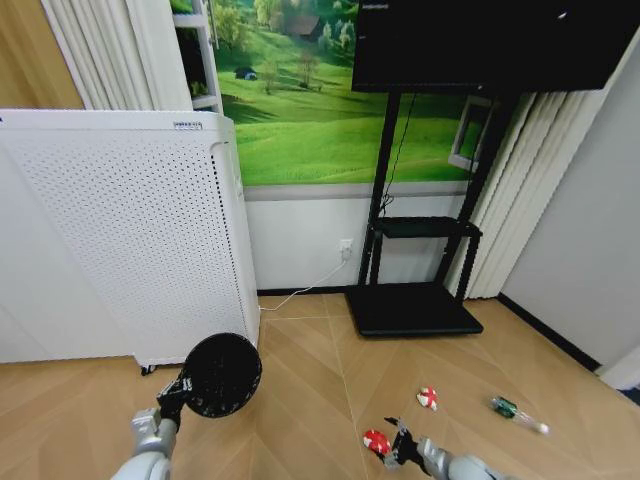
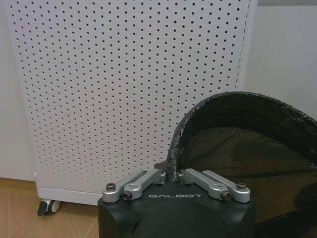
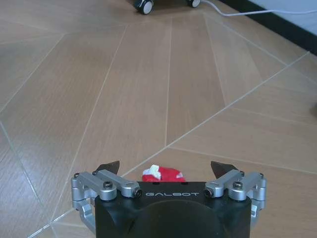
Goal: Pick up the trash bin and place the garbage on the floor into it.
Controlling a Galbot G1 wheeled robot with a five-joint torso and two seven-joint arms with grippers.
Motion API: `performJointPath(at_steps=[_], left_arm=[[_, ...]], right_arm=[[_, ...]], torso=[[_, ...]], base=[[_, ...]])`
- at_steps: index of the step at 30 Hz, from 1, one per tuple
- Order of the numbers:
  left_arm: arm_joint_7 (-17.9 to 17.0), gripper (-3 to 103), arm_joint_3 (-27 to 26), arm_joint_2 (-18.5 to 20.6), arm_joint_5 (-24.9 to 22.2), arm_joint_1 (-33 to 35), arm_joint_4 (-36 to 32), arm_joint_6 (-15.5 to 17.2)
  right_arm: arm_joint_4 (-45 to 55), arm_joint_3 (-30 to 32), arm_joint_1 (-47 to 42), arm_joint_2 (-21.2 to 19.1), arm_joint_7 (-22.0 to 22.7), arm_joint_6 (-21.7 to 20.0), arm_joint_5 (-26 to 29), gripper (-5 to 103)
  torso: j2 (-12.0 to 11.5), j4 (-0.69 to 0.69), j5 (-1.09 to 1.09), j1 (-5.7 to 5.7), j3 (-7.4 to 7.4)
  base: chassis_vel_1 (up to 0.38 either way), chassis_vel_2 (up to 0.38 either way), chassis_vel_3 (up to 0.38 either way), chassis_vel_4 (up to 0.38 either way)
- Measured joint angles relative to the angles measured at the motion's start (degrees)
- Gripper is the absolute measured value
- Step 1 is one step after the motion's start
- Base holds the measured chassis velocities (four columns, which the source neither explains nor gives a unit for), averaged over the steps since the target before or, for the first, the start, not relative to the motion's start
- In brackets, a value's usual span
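Left gripper (image 2: 172,171): raised at the robot's left front, fingers pinched together on the rim of the bin (image 1: 222,374).
Bin: black, round, mesh-walled; held off the floor (image 1: 300,400) and tipped so its mouth faces the robot; it hangs just in front of the white perforated appliance (image 1: 130,230). In the left wrist view the rim (image 2: 218,99) arcs up from the clamped fingers, and the appliance panel stands behind it.
Right gripper (image 3: 166,168): low over the floor at the robot's right front, fingers spread wide apart, holding nothing.
Near wad (image 3: 162,174): red and white, lying on the floor between the spread fingertips, partly hidden behind the gripper body; in the head view it sits just beside the right gripper (image 1: 404,445), at (image 1: 376,441).
Far wad (image 1: 428,397): red and white, on the floor beyond the right gripper, apart from the near wad.
Bottle (image 1: 518,414): clear with a green label, lying on its side on the floor, well to the right of both wads.
Floor: tan chevron parquet.
Stand (image 1: 412,308): black TV stand against the wall, behind the garbage.
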Motion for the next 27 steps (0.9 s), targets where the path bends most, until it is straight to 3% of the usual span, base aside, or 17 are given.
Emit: performJointPath(at_steps=[13,27], left_arm=[[0.09,3,0.23,-0.20,0.34,-0.09,0.41,0.01],[0.12,3,0.78,-0.21,0.56,-0.30,1.01,-0.02]], right_arm=[[-12.27,-6.04,5.60,6.21,-0.80,1.71,-0.05,100],[-16.72,-6.01,7.15,8.00,-1.28,2.43,-0.33,100]], torso=[[0.00,0.02,0.00,0.00,0.00],[0.00,0.01,0.00,0.00,0.00]], base=[[0.000,0.000,0.000,0.000],[0.000,0.000,0.000,0.000]])
